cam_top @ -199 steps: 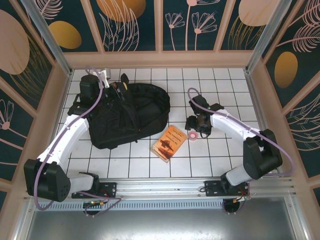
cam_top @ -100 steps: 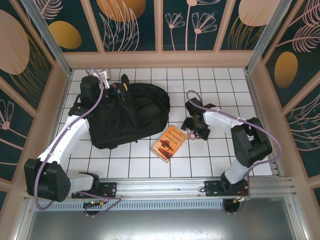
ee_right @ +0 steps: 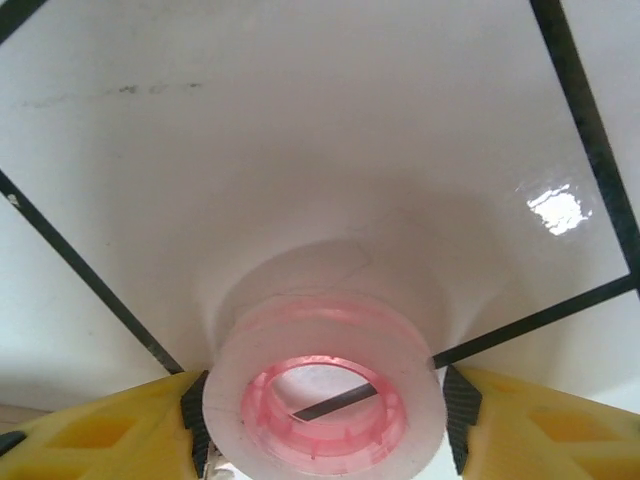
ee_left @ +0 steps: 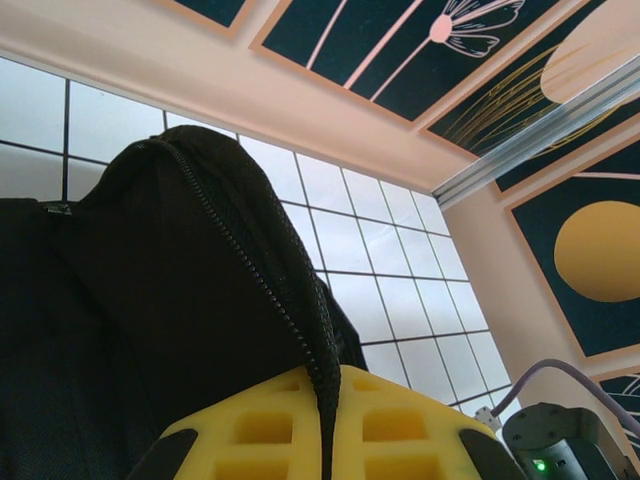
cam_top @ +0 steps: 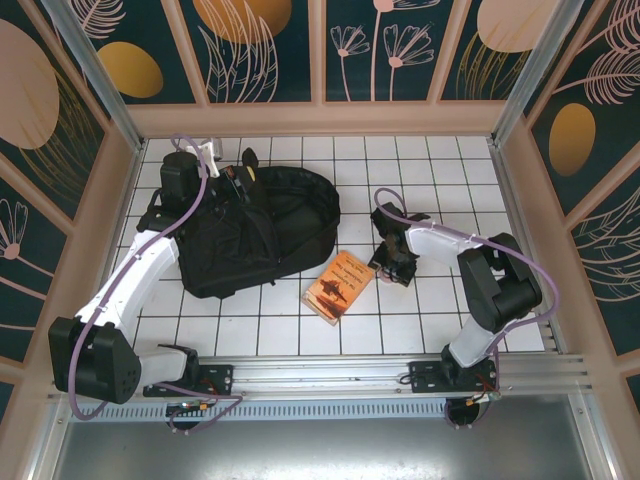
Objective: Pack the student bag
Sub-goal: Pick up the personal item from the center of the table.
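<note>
Black student bag (cam_top: 255, 230) lies on the left half of the white tiled table (cam_top: 440, 170), its zip edge pinched in the left gripper (ee_left: 325, 425), jaws closed tight on the fabric at the bag's far edge. Right gripper (ee_right: 325, 430) is down at the tabletop, partly open, astride a clear tape roll (ee_right: 325, 385) with a pink core, black pads at both its sides; firm hold or not, cannot tell. Orange booklet (cam_top: 339, 286) lies between bag and roll
</note>
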### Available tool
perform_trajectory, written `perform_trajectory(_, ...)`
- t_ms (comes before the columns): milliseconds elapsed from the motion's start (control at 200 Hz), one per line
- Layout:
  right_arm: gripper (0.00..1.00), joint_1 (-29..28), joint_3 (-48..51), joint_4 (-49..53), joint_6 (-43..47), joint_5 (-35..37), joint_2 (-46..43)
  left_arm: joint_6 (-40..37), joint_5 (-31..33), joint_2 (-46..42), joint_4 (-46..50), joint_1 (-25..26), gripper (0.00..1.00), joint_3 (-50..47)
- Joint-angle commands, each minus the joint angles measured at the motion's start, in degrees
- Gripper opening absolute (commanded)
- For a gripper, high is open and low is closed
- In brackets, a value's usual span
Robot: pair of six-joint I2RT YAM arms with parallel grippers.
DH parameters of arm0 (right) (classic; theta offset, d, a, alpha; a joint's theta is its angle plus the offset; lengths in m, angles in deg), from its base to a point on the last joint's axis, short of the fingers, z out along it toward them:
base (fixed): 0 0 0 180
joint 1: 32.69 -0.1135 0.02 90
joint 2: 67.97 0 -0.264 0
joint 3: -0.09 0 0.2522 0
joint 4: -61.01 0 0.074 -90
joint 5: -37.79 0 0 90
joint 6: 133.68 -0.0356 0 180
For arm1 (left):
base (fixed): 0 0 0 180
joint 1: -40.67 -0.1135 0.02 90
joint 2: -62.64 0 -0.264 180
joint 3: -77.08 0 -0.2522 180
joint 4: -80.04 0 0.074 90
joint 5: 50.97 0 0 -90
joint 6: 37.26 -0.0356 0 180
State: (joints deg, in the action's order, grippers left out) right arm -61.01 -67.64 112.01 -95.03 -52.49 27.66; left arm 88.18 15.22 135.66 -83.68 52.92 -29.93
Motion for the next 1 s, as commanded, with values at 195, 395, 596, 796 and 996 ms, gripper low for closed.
perform_trajectory(195,0.55,-0.4,0.0,0.5,0.4,-0.7,0.4,0.1,-1.5,-0.9,-2.3,-0.5,0.0,-0.4)
perform_trajectory(395,0.55,-0.2,-5.1,6.6,2.0,4.1,-4.8,0.4,-2.4,-0.5,-2.4,-0.5,0.0,0.1)
perform_trajectory(596,0.54,-0.2,-14.5,9.7,5.3,7.3,-11.9,1.8,-5.1,0.5,-1.6,-0.5,0.0,2.8)
perform_trajectory(796,0.51,-2.7,-23.6,1.8,10.7,-3.7,-11.8,4.9,-8.5,0.4,-2.9,-0.4,0.0,4.4)
perform_trajectory(996,0.5,-8.6,-36.6,-0.8,12.4,-9.0,-0.6,6.6,-11.0,0.8,-1.4,-0.3,0.0,8.3)
